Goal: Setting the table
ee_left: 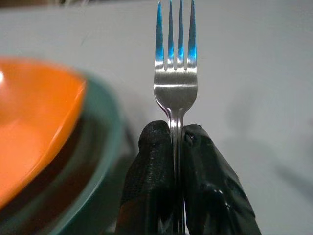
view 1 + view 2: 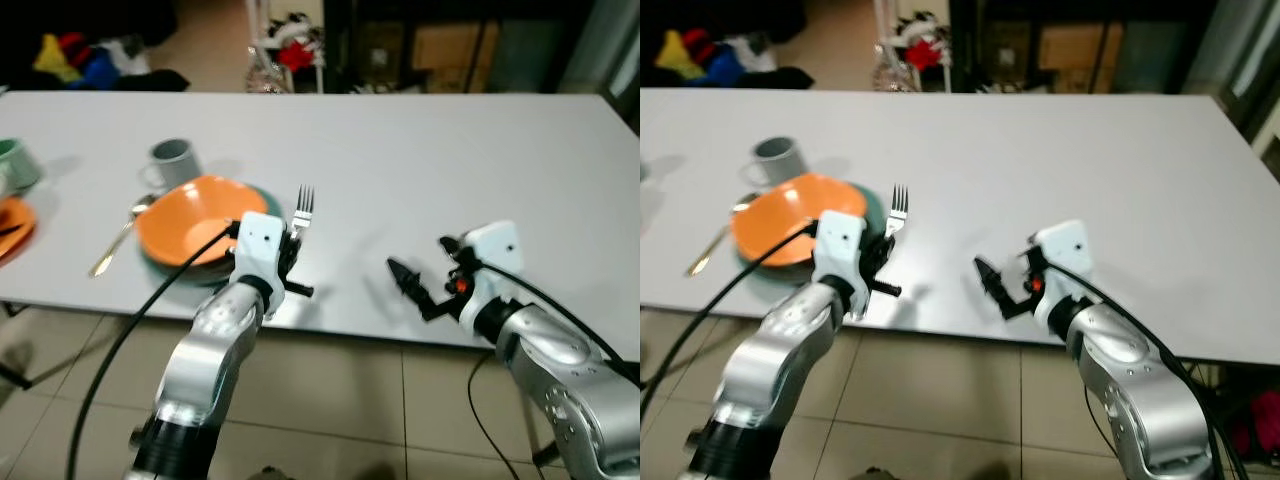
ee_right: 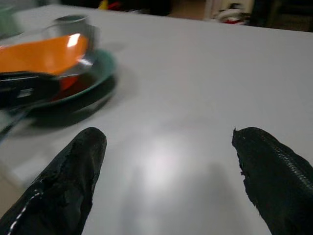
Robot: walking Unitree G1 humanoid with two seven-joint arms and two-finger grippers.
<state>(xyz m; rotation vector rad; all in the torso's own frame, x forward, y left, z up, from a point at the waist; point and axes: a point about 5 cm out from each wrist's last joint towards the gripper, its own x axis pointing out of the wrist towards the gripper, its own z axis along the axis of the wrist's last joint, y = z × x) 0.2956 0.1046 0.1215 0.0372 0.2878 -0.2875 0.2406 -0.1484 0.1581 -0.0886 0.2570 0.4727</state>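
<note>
My left gripper is shut on the handle of a silver fork, tines pointing away over the white table. The fork sits just right of an orange bowl stacked on a green plate. In the left wrist view the two black fingers pinch the fork's neck. My right gripper hovers near the table's front edge, right of the fork, open with nothing between its fingers.
A grey mug stands behind the bowl, and a gold spoon lies to its left. At the far left are a green cup and an orange plate. Clutter lies on the floor beyond the table.
</note>
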